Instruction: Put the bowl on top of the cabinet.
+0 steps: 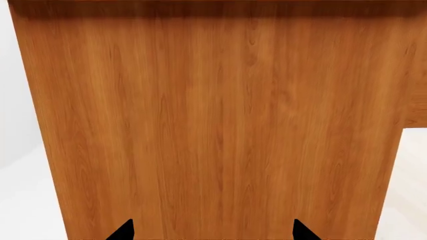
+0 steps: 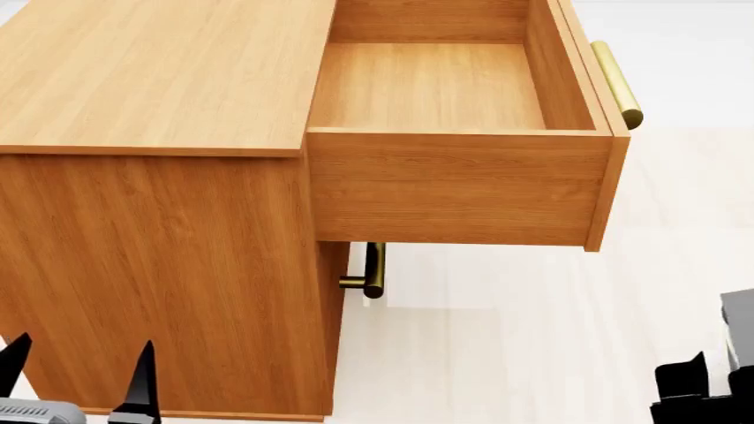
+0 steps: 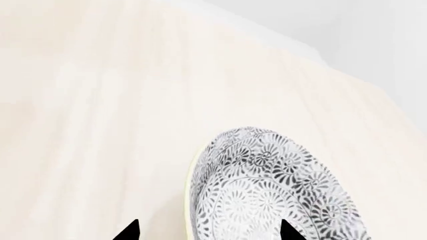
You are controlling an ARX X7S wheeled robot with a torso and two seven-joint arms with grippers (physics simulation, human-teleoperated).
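Between the right gripper's (image 3: 207, 231) spread, empty fingertips, the bowl (image 3: 273, 192) is framed; it could be tipped if clipped off-centre.

Cabinet (image 2: 154, 71) top lies bare; the open drawer (image 2: 460, 185) juts out beside it

A: Where is the left gripper (image 2: 77, 371)?
B: Lower left corner of the head view. Two black fingertips point up, spread apart, nothing between them. A grey piece of the wrist sits below them at the frame's bottom edge.
A: And the right gripper (image 2: 715, 375)?
B: Lower right corner, mostly cut off by the frame edge. Its dark tips stand apart in the right wrist view; they grip nothing.
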